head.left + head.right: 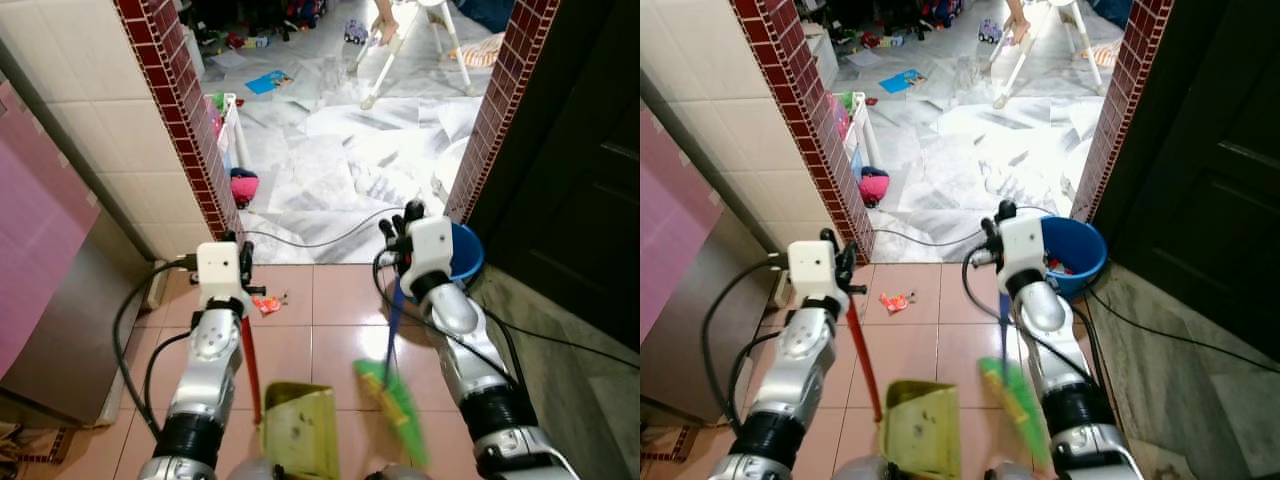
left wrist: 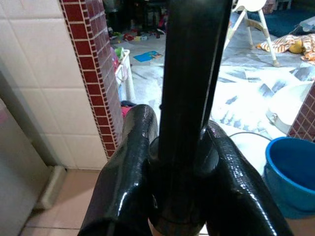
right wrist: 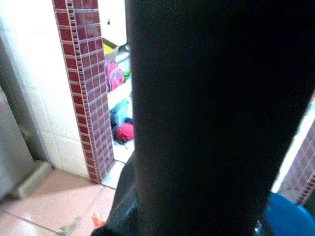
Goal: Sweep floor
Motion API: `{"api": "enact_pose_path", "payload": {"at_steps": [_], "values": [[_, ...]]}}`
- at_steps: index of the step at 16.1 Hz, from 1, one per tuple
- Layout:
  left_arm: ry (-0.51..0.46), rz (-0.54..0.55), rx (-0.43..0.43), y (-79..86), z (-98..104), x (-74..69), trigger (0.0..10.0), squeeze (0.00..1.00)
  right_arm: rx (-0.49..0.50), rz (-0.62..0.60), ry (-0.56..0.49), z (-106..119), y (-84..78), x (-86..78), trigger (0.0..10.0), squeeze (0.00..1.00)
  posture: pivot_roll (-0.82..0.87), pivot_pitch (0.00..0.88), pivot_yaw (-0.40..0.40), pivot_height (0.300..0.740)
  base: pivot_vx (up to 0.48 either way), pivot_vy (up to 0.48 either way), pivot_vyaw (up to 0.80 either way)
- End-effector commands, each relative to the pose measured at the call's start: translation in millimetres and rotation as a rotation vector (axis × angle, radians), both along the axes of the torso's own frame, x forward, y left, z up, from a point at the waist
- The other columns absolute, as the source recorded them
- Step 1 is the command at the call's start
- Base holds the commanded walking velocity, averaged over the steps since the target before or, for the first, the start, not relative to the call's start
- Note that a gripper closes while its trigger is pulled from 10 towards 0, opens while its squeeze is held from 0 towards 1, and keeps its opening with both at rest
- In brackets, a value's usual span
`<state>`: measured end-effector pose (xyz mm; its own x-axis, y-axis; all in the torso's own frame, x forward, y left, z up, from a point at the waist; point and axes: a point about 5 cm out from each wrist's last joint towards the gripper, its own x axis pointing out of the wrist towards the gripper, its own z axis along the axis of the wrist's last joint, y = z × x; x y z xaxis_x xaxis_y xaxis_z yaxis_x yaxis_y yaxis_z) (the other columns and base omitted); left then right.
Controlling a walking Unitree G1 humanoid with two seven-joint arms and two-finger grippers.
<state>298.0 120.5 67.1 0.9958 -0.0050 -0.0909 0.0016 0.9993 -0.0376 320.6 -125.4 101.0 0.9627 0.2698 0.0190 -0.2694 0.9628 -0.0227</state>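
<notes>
— Floor (image 1: 330, 335) first: pink tile under the robot, running to a doorway framed by red brick-tile pillars, with white marble beyond it. A blue bucket (image 1: 468, 255) sits at the right of the threshold, and a black cable (image 1: 320, 243) trails across it.

— And the tools?

— Left gripper (image 1: 243, 262) is clenched around the red handle (image 1: 249, 360) of a yellow-green dustpan (image 1: 300, 430), which stands on the tile just in front of the robot. In the left wrist view the gripper's dark third finger shows between the other two. Right gripper (image 1: 400, 232) is up near the bucket, on the blue shaft of a green broom (image 1: 395, 400) whose head hangs blurred beside the pan. Its wrist view is blocked by a dark shape, so I can't tell how firmly those fingers close.

— What is there to sweep?

— One small red scrap (image 1: 268, 303), a wrapper perhaps, lying on the tile just right of the left wrist, ahead of the pan.

— How will it all handle?

— Lightly, I'd judge. Both tools look like thin plastic on stiff, slim shafts that could twist in a three-finger pinch, so holding high on the shaft suits the reach but weakens control of the head. The scrap looks featherlight and may skitter away, so short, gentle strokes toward the pan's lip seem wise.
</notes>
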Motion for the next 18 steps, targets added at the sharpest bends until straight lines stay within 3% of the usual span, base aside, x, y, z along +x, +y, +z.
{"api": "enact_pose_path", "payload": {"at_steps": [1,5,11,13,18], "values": [[0.021,-0.001,-0.028,-6.4,-3.9,1.3,10.0,0.0,0.124,0.019,0.034,8.7,8.2,4.3,10.0,0.0,-0.08,0.0,0.069,0.74,0.0,0.0,0.0],[0.021,-0.014,-0.027,-12.8,-6.2,1.7,10.0,0.0,0.263,0.025,0.066,24.5,8.2,8.2,10.0,0.0,-0.09,0.0,0.071,0.74,0.0,0.0,0.0],[0.028,-0.001,-0.018,-10.2,-11.4,0.6,10.0,0.0,0.237,0.098,-0.079,76.4,-1.1,13.1,10.0,0.0,-0.09,0.0,0.072,0.74,0.0,0.0,0.0],[0.03,-0.002,-0.011,-9.5,-12.2,0.4,10.0,0.0,0.131,0.146,-0.191,96.8,-2.1,12.7,10.0,0.0,-0.09,0.0,0.073,0.74,0.0,0.0,0.0],[0.035,-0.015,0.03,-2.7,-13.6,-1.3,10.0,0.0,0.094,0.144,-0.272,110.4,-10.8,10.0,10.0,0.0,-0.09,0.0,0.08,0.74,0.0,0.0,0.0]]}}
